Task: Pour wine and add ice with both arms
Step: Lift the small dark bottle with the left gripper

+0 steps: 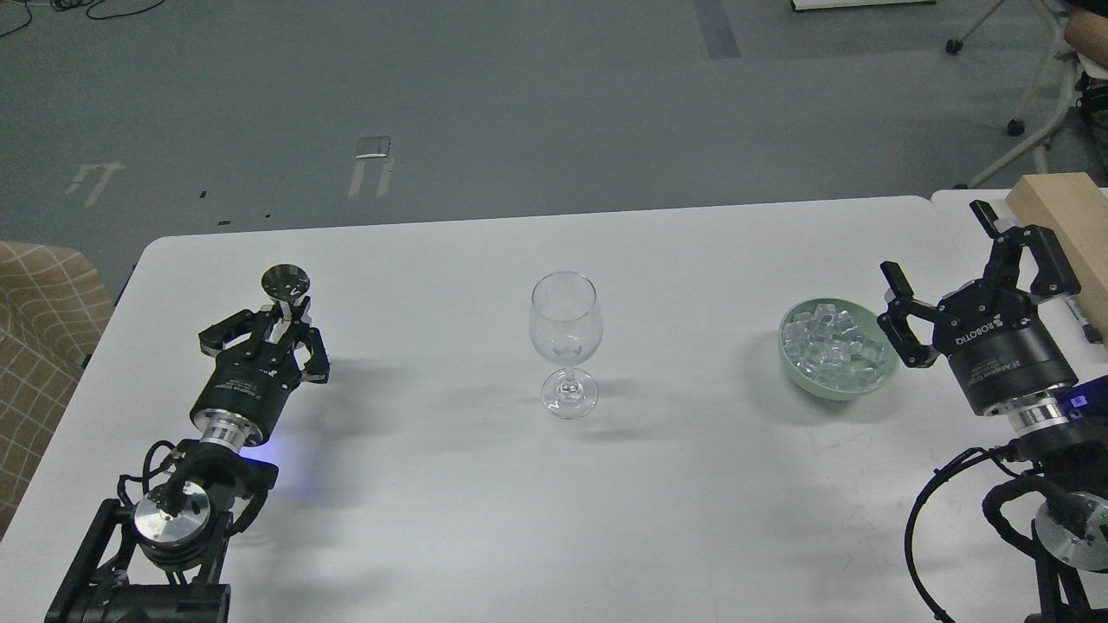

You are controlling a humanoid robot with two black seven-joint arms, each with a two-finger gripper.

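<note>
An empty clear stemmed wine glass [565, 342] stands upright at the middle of the white table [554, 519]. My left gripper [283, 317] at the left is shut on a small silver metal measuring cup [286, 283] and holds it above the table, well left of the glass. A pale green bowl [837, 379] at the right holds several clear ice cubes [833, 343]. My right gripper [939, 248] is open and empty, just right of the bowl.
A light wooden block [1069, 221] lies at the table's right edge behind my right gripper. A tan checked cushion [39, 346] sits off the table's left side. Chair legs [1017, 104] stand on the floor at the back right.
</note>
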